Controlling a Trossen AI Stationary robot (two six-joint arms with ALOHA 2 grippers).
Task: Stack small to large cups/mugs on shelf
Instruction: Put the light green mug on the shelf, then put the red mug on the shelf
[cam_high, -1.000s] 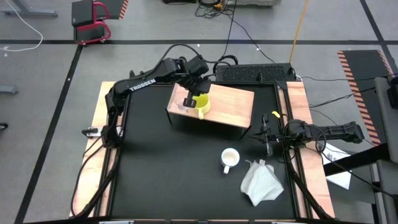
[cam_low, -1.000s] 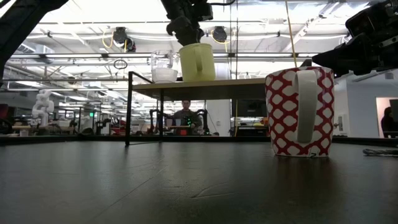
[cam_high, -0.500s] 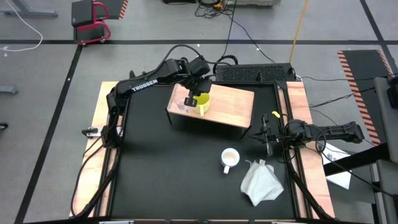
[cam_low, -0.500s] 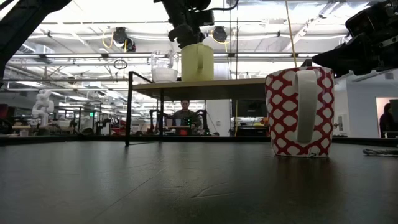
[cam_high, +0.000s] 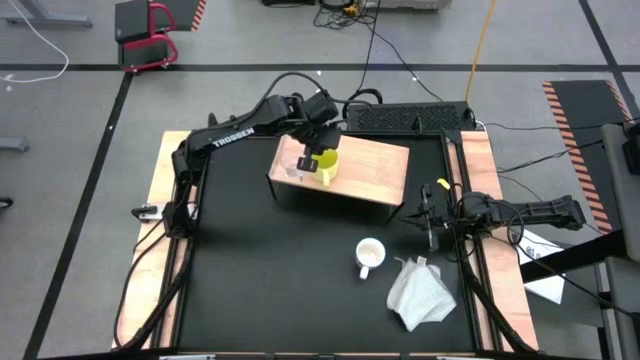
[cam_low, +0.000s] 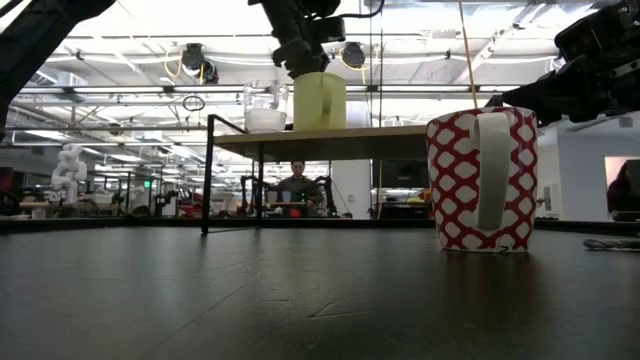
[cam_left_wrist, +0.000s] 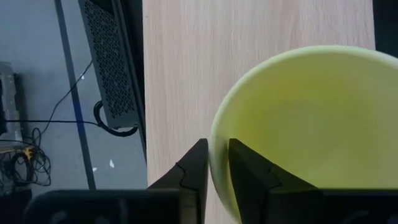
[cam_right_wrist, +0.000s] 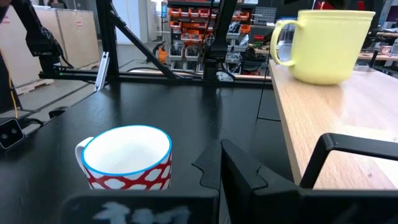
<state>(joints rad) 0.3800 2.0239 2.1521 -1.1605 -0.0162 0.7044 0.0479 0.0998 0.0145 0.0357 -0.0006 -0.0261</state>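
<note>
**Yellow mug held over shelf, beside glass cup**

Since the frame one second back, the yellow mug (cam_low: 319, 100) has shifted slightly away from the glass cup (cam_low: 264, 107) and reads marginally lower; against the half-second frame the change is minimal. The white mug and the cloth have not moved.

Left gripper (cam_high: 314, 150): positioned over the left part of the shelf (cam_high: 375, 172), fingers closed narrowly on the yellow mug's rim, one finger (cam_left_wrist: 194, 177) outside the wall and the other inside, as the left wrist view shows. In the low view the mug sits at the shelf top; whether its base is touching the board cannot be determined.

Glass cup: standing upright on the shelf, just beside the yellow mug, toward the shelf's left end.

White mug (cam_high: 370, 256): red-and-white patterned outside, upright on the black table (cam_high: 260, 280) in front of the shelf, well apart from it, handle facing the low camera.

Cloth (cam_high: 420, 291): crumpled on the table near the white mug.

Right gripper (cam_high: 430, 213): idle at the table's right edge, near the shelf's right end; its fingers are closed together, holding nothing.
</note>
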